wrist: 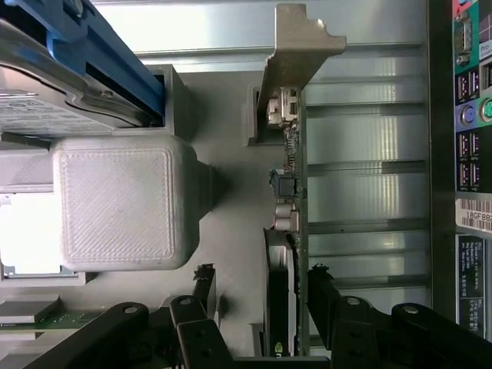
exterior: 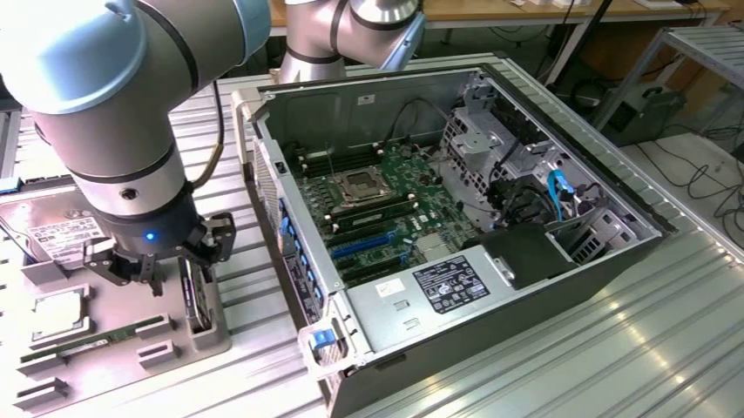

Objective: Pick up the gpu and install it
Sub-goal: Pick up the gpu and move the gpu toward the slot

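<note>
GPU stands on its long edge in a grey holder at the near side of the tray. We judge it is kept upright so that both flat faces are free for a grasp from above. In the wrist view its bracket is at the end farther from the fingers, with the card running edge-on from there towards them.

The pincer hangs over the card with its fingers apart, one on each side of it. One finger is clearly off the card. The other is just beside it, and we cannot tell whether it touches. Nothing is clamped, so we take the card as not yet lifted.

In the exterior view, taking the GPU as the dial's centre, the drive lies at about ten o'clock, the CPU at nine and the memory stick at eight. Each sits in its own nest on the tray.

The case is at about two o'clock. It lies on its side with the open face up, which leaves the board reachable from above. We see no card in the blue slots. Tray and case both rest on the ribbed metal bench.
</note>
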`<state>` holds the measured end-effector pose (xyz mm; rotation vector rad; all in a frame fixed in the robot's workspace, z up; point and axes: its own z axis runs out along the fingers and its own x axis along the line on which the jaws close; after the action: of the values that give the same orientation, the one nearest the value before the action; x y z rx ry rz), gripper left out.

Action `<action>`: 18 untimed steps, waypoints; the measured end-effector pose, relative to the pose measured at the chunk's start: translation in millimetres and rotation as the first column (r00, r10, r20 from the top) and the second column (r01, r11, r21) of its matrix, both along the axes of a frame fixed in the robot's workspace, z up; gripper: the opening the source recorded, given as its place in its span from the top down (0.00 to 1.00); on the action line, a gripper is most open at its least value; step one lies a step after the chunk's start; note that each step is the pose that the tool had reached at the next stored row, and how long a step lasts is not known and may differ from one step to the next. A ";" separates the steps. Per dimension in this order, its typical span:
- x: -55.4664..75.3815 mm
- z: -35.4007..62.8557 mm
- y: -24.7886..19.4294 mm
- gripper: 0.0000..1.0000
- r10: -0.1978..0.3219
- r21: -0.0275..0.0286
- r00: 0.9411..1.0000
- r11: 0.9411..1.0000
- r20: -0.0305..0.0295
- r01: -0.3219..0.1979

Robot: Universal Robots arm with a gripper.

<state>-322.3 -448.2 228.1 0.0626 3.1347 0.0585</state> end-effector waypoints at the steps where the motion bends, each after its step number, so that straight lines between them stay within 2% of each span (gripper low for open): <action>1: 0.0 -0.1 0.0 0.40 0.000 0.000 1.000 1.000 0.000 0.000; 7: 0.9 -3.0 0.0 0.40 0.000 0.000 1.000 1.000 0.000 0.000; 13: 3.9 -6.7 0.7 0.40 0.000 0.000 1.000 1.000 0.003 0.000; 17: 4.2 -8.7 7.1 0.40 0.000 0.000 1.000 1.000 0.004 0.000; 18: 4.3 -9.4 7.6 0.40 0.000 0.000 1.000 1.000 0.004 0.000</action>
<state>-318.0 -440.7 218.7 0.0631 3.1308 0.0585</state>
